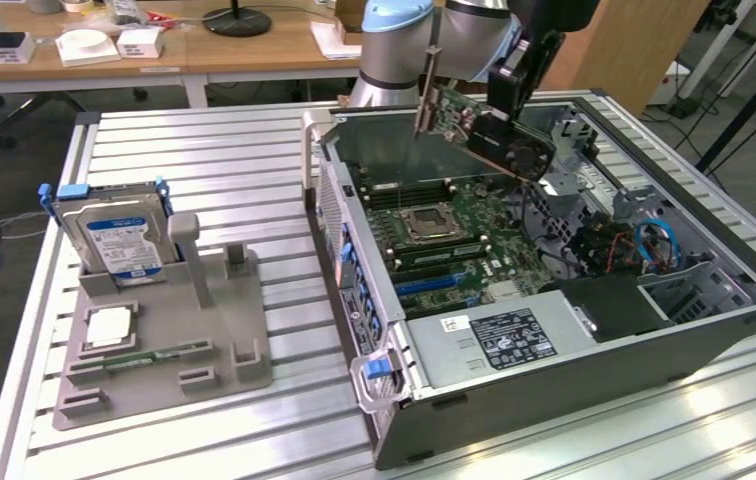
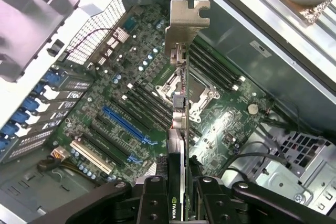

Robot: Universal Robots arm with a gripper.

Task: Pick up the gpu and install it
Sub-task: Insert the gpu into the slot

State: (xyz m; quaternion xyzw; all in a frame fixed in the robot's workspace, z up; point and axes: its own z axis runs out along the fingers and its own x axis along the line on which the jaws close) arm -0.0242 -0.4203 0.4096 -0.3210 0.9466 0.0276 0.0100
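The gpu point(image 1: 485, 128), a green card with a black fan cooler and a silver end bracket, hangs tilted in the air above the open computer case point(image 1: 698, 330). My gripper point(image 1: 522, 75) is shut on the card's upper edge. In the wrist view the gpu point(image 2: 179, 98) shows edge-on, its silver bracket at the far end, clamped between my gripper's point(image 2: 177, 195) black fingers point(image 2: 153, 203). Below it lies the green motherboard point(image 2: 131, 98) with the CPU socket point(image 2: 181, 92) and a blue expansion slot point(image 2: 126, 125).
A grey fixture point(image 1: 165, 340) on the slatted table at the exterior view's left holds a silver hard drive point(image 1: 114, 240) with a blue-white label and a small memory stick point(image 1: 154, 356). The case walls, power supply point(image 1: 518, 335) and cables point(image 1: 645, 245) surround the motherboard.
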